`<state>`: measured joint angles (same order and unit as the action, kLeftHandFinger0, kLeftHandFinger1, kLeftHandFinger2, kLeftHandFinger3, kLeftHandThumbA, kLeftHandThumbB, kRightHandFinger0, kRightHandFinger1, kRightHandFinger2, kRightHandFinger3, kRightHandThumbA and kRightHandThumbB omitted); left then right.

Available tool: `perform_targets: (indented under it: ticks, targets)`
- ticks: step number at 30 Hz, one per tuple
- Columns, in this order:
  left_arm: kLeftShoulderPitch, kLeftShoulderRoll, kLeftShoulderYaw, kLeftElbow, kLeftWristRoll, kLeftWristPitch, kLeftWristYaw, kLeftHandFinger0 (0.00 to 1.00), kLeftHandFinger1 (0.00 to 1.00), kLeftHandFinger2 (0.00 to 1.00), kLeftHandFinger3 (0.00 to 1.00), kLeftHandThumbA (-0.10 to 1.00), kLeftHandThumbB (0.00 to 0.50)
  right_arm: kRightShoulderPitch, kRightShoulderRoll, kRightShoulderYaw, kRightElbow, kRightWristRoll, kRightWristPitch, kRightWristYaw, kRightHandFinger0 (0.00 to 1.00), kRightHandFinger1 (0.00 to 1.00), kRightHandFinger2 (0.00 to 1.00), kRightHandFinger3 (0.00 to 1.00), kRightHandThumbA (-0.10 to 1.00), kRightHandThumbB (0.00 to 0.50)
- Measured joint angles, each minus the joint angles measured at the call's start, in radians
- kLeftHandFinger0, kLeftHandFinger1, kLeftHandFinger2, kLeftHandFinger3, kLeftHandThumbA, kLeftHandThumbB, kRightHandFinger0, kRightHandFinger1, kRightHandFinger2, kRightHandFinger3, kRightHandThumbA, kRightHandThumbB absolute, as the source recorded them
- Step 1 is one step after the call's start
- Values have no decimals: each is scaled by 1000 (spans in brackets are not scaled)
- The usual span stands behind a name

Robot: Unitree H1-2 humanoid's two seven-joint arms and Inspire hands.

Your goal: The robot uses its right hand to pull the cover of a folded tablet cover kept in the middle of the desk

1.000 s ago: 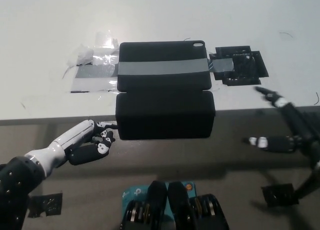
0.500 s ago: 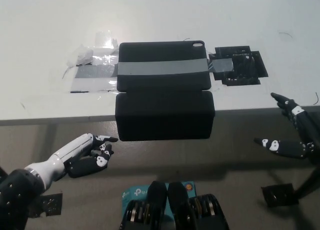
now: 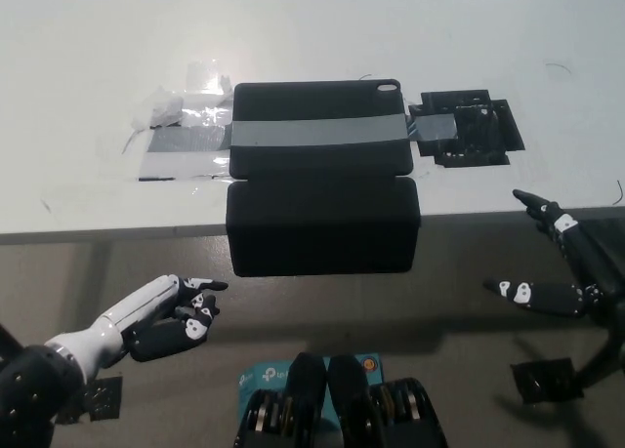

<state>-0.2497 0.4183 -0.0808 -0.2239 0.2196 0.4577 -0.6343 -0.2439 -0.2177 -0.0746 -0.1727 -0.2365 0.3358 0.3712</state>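
White desk (image 3: 88, 58) fills the far half of view, its near edge running across the middle. Black tablet cover (image 3: 320, 180) sits mid-desk, unmoved from the earlier frames: far panel flat, strapped down by a grey tape band (image 3: 318, 133) that runs onto clear tape at left and a black tape patch (image 3: 467, 131) at right; near flap (image 3: 323, 225) hangs out past the desk edge, untouched. Right hand (image 3: 562, 267) is at the right, at the desk edge and well apart from the flap, fingers spread wide, nothing held; since half a second ago it has come slightly left, toward the cover. Left hand (image 3: 171, 317) rests at lower left, fingers loosely curled, empty, now sitting a little nearer than before
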Motion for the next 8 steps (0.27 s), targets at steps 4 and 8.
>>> perform_targets:
  ticks: [4,8]
  targets:
    - [-1,0,0,0,-2,0,1,726,773,889,1000,1000,199,1,-2,4,0,4,0,-5,1000,1000,1000,1000,907,196]
    - [-1,0,0,0,-3,0,3,726,774,884,1000,1000,209,6,-4,10,-1,12,0,-6,1000,1000,1000,1000,881,182]
